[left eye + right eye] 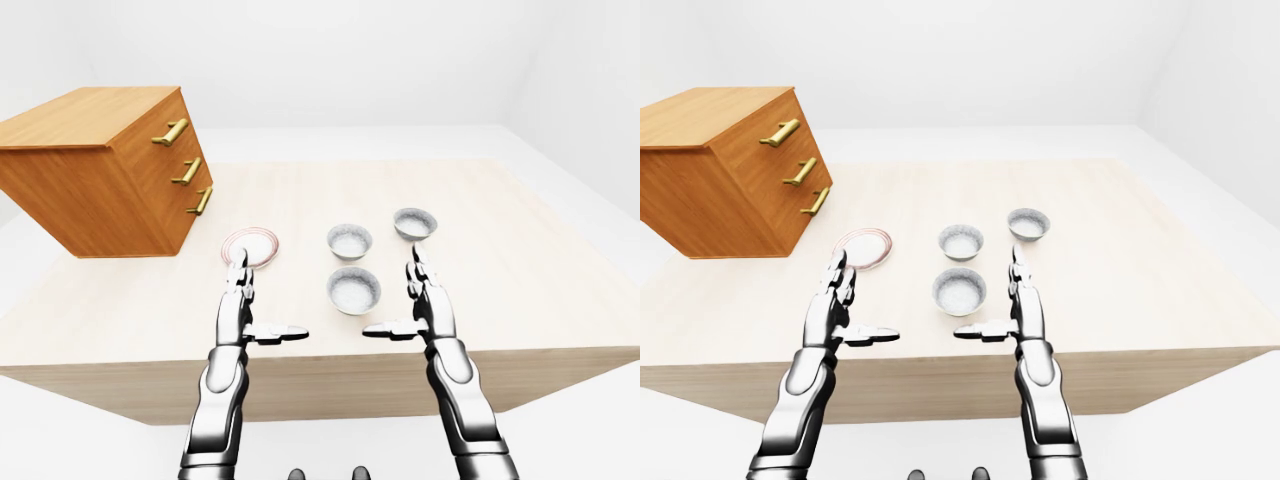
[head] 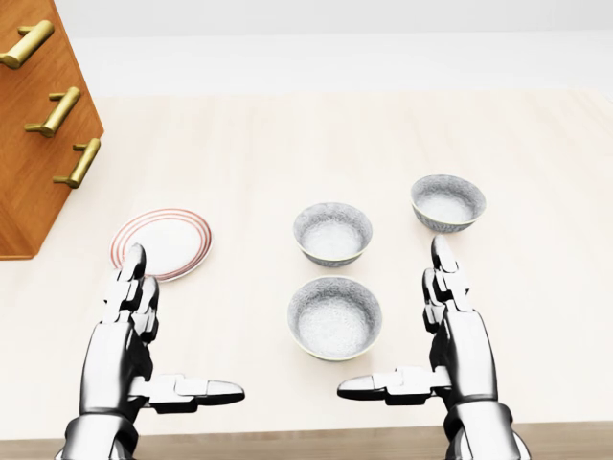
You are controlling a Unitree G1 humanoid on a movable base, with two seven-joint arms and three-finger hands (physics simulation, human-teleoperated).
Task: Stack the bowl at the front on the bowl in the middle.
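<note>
Three grey bowls stand on the pale wooden table. The lowest bowl in the head view sits between my two hands. Just above it is the middle bowl, and a third bowl lies up and to the right. My left hand is open at the lower left, fingers up and thumb pointing right. My right hand is open to the right of the lowest bowl, thumb pointing left. Neither hand touches a bowl.
A white plate with a red rim lies left of the bowls, just above my left hand. A wooden drawer cabinet with brass handles stands at the table's upper left. The table's near edge runs under my wrists.
</note>
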